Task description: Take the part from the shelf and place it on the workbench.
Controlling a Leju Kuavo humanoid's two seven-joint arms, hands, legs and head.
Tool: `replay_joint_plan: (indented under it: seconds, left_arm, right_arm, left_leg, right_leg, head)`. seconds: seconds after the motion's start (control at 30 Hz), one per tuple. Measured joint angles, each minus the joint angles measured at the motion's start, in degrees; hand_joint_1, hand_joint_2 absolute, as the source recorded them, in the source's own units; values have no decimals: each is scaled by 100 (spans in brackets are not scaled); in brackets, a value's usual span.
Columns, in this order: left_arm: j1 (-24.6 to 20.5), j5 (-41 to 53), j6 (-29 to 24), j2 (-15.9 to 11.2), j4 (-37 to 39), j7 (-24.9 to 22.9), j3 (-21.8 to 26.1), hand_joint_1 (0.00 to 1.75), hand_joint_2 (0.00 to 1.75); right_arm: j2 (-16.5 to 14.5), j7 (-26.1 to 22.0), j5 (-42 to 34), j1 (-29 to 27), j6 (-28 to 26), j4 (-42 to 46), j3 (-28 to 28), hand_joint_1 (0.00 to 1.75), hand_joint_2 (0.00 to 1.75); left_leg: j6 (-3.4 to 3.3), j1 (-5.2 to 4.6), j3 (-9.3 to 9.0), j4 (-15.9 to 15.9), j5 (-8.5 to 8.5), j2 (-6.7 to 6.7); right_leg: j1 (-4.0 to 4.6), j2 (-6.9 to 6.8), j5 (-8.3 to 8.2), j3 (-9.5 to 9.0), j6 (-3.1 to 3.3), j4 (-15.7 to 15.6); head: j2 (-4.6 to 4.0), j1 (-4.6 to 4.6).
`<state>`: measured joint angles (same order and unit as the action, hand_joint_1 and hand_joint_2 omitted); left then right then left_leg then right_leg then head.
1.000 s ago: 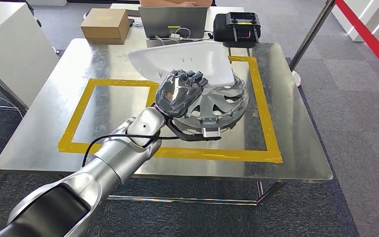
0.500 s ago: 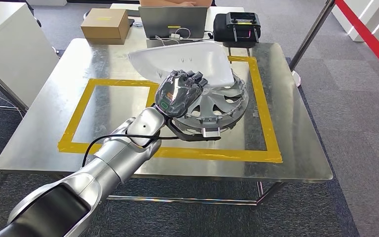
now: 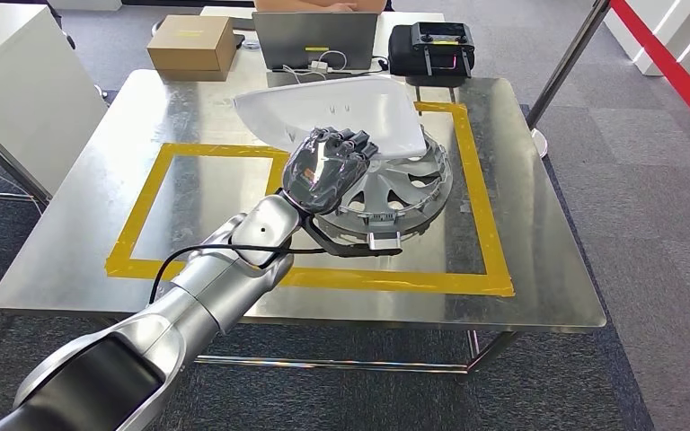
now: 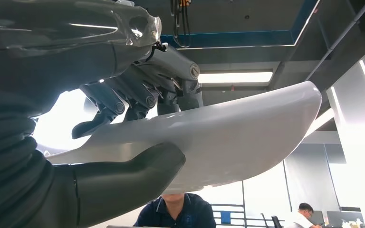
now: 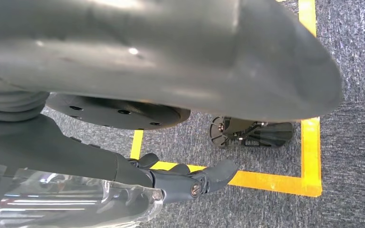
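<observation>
Left hand (image 3: 325, 169) grips the white part (image 3: 341, 108) above the workbench's (image 3: 72, 242) far middle
It may slide off the wheel cover (image 3: 395, 193) underneath if released there

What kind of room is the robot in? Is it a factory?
More likely a test lab inside an office than a factory. The steel workbench has a yellow tape outline and car parts, a wheel cover and a white panel, while a laptop and carpet floor look like an office.
</observation>
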<state>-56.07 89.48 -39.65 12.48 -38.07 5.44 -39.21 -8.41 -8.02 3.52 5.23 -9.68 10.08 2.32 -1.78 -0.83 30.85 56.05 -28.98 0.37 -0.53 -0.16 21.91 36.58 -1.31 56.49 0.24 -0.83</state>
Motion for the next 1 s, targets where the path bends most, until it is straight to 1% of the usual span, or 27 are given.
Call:
replay_joint_plan:
  seconds: [1.0]
  left_arm:
    - [0, 0, -4, 0, 1, 0, 0, 175, 175]
  right_arm:
    - [0, 0, 0, 0, 0, 0, 0, 0, 0]
  left_leg:
    - [0, 0, 0, 0, 0, 0]
  right_leg:
    - [0, 0, 0, 0, 0, 0]
  head:
    - [0, -1]
